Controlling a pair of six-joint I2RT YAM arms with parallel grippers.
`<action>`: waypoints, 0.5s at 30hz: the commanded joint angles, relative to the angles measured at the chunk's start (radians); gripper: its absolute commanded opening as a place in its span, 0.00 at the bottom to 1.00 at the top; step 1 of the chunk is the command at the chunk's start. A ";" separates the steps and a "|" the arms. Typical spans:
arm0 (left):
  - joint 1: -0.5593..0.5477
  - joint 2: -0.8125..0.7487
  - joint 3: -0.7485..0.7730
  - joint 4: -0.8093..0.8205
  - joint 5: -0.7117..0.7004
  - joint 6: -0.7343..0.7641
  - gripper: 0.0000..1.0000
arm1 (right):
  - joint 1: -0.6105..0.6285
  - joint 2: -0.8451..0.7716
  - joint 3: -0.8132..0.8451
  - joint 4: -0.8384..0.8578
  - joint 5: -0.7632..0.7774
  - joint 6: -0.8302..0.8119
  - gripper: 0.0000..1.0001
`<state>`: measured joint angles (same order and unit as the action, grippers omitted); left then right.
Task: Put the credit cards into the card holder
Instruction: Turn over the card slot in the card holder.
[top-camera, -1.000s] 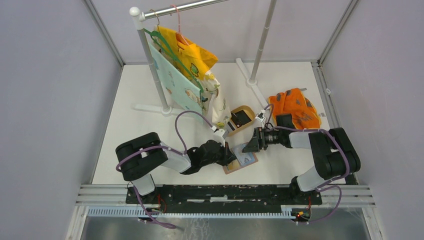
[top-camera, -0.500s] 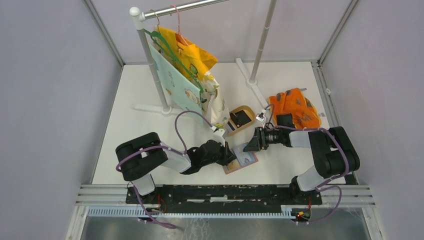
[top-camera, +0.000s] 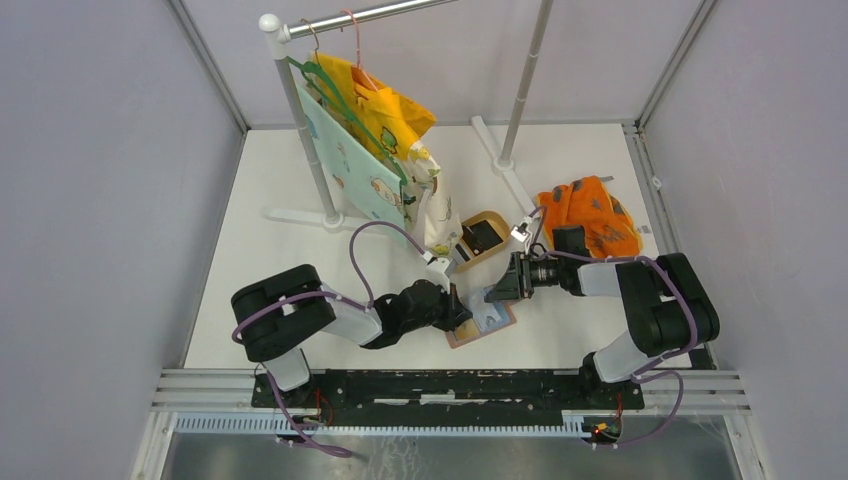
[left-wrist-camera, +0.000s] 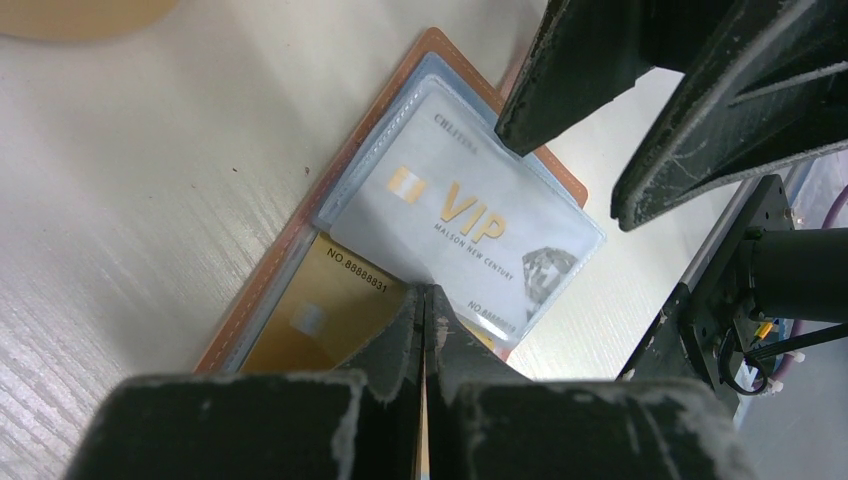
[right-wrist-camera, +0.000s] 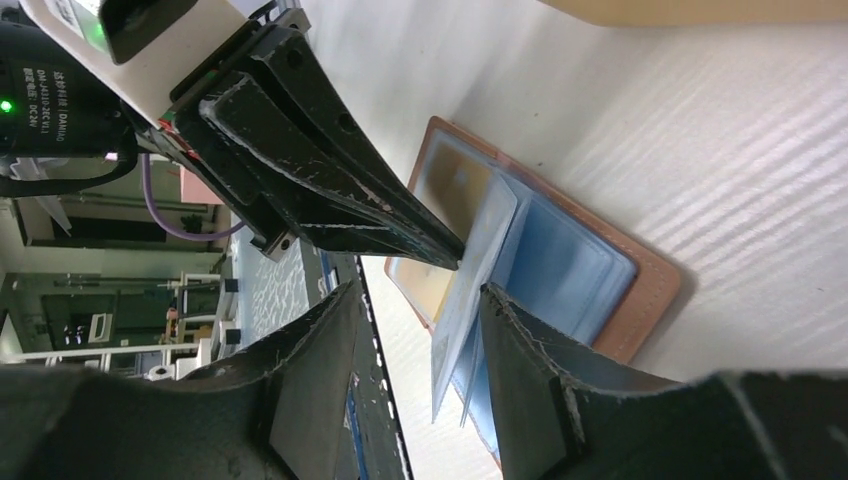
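Top external view: what has shifted in the last second? — Mei

Hardly any travel. The card holder lies open on the table between the arms, as before. The change is in the right hand: its jaws have drawn closer together. — Jon

Closed on anything? — Mei

Not yet, going by the right wrist view. They stand apart on either side of a clear sleeve leaf that rises from the holder, with a gap showing. The left hand is pressed together, tip down on the holder beside the gold card, with nothing visible between its fingers. — Jon

Meaning? — Mei

I'd judge the left is pinning the holder while the right takes hold of the leaf to reach a free pocket. A silver VIP card and the gold one are sleeved already. A dark card waits in the tan dish. — Jon
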<state>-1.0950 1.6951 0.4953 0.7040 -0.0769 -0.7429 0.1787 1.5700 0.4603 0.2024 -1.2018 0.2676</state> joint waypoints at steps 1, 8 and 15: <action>0.004 -0.005 0.015 -0.024 -0.015 -0.016 0.02 | 0.032 -0.007 0.002 0.029 -0.083 0.019 0.53; 0.004 -0.016 0.013 -0.022 -0.007 -0.020 0.06 | 0.051 -0.001 0.012 0.020 -0.104 0.007 0.55; 0.031 -0.024 -0.021 0.046 0.046 -0.052 0.07 | 0.085 0.016 0.060 -0.102 -0.147 -0.111 0.61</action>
<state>-1.0836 1.6947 0.4938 0.7078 -0.0628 -0.7502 0.2451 1.5726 0.4675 0.1699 -1.2858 0.2432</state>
